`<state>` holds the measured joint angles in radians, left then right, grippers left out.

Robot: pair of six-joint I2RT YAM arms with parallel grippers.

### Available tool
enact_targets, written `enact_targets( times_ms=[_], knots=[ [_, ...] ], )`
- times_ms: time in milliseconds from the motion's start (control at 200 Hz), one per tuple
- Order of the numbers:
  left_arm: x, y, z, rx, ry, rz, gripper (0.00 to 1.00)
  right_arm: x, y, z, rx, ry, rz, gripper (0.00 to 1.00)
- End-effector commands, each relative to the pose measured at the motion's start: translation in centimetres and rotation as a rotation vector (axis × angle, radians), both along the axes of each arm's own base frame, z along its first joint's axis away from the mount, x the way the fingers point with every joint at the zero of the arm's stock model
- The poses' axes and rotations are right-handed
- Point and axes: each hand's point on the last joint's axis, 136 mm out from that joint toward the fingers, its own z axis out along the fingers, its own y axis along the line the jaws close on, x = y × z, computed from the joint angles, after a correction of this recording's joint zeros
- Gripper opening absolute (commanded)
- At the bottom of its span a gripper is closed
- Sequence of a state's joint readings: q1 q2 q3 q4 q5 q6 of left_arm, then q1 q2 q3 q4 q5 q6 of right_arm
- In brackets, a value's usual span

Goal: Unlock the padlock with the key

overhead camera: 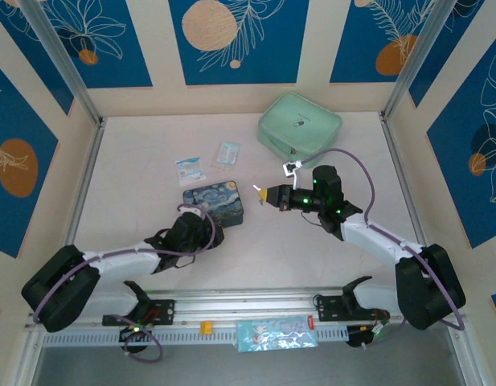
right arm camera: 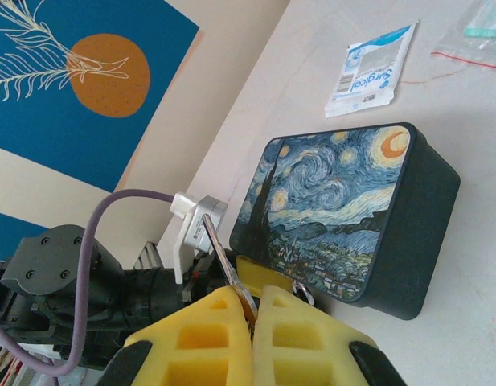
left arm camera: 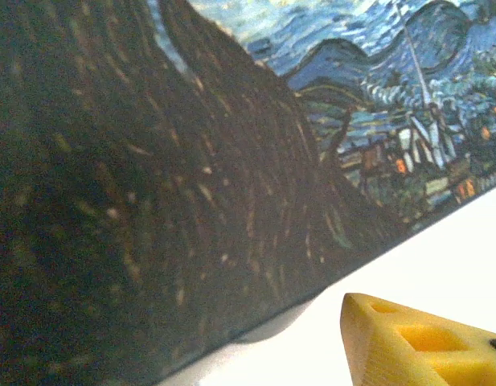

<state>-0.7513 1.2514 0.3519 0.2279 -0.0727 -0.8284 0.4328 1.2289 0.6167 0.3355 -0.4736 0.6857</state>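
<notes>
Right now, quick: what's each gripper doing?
Left gripper: at the painted tin box; partly open.
Right gripper: closed on the key.

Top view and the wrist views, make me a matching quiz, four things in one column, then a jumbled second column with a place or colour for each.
Things:
1. key
2. tin
3. pouch
4. packet

Place or colour:
A. pale green, near the back wall
B. pinched in the right gripper
C. blue and white, lying flat
D. dark blue, swirl-painted lid

Pairs: 1-B, 2-D, 3-A, 4-C
</notes>
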Motion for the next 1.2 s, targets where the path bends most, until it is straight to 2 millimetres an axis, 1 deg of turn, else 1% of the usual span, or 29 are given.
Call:
enact_targets(
  times_ms=[0, 50, 115, 275, 365, 445, 500, 555, 605, 650, 950, 1040, 1195],
  knots=[
    [1.8, -1.2, 1.1, -0.013, -0.071, 0.006, 0.57, 0.1, 0.2, 0.2, 0.008, 0.009, 0.002, 0.0],
    [2.0, -1.5, 0.7, -0.019, -0.064, 0.009, 0.56, 0.1, 0.3, 0.3, 0.008, 0.012, 0.002, 0.0],
    [2.1, -1.9, 0.2, -0.03, -0.052, 0.005, 0.52, 0.2, 0.2, 0.4, 0.002, 0.014, -0.001, 0.0],
    [2.4, -2.5, -0.5, -0.054, -0.04, 0.014, 0.49, 0.6, 0.2, 0.9, -0.007, 0.002, -0.005, 0.0],
    [2.7, -2.8, -0.6, -0.067, -0.041, 0.022, 0.43, 0.9, 0.2, 0.9, -0.004, 0.001, -0.01, 0.0],
    [2.8, -3.2, -0.8, -0.08, -0.036, 0.02, 0.36, 0.9, 0.4, 0.8, 0.004, 0.01, -0.008, 0.0],
    [2.9, -3.4, -0.9, -0.088, -0.03, 0.015, 0.31, 0.9, 0.3, 0.4, 0.002, 0.018, -0.01, 0.0],
    [2.8, -3.6, -1.1, -0.097, -0.023, 0.01, 0.24, 0.7, 0.2, 0.0, -0.002, 0.027, -0.013, 0.0],
    [2.8, -3.8, -1.1, -0.107, -0.019, 0.008, 0.2, 0.7, 0.0, -0.3, -0.008, 0.034, -0.021, 0.0],
    [2.7, -3.9, -1.1, -0.116, -0.014, 0.01, 0.19, 0.6, -0.2, -0.6, -0.015, 0.039, -0.027, 0.0],
    [3.1, -4.3, 0.4, -0.163, -0.033, 0.02, 0.14, 0.5, -0.8, -1.3, -0.025, 0.056, -0.045, 0.0],
    [3.2, -4.4, 0.7, -0.183, -0.029, 0.027, 0.09, 0.4, -0.9, -1.5, -0.027, 0.062, -0.048, 0.0],
    [3.3, -5.1, 2.3, -0.295, 0.031, 0.071, 0.04, -0.1, -1.0, -2.5, -0.026, 0.099, -0.041, 0.0]
  ],
)
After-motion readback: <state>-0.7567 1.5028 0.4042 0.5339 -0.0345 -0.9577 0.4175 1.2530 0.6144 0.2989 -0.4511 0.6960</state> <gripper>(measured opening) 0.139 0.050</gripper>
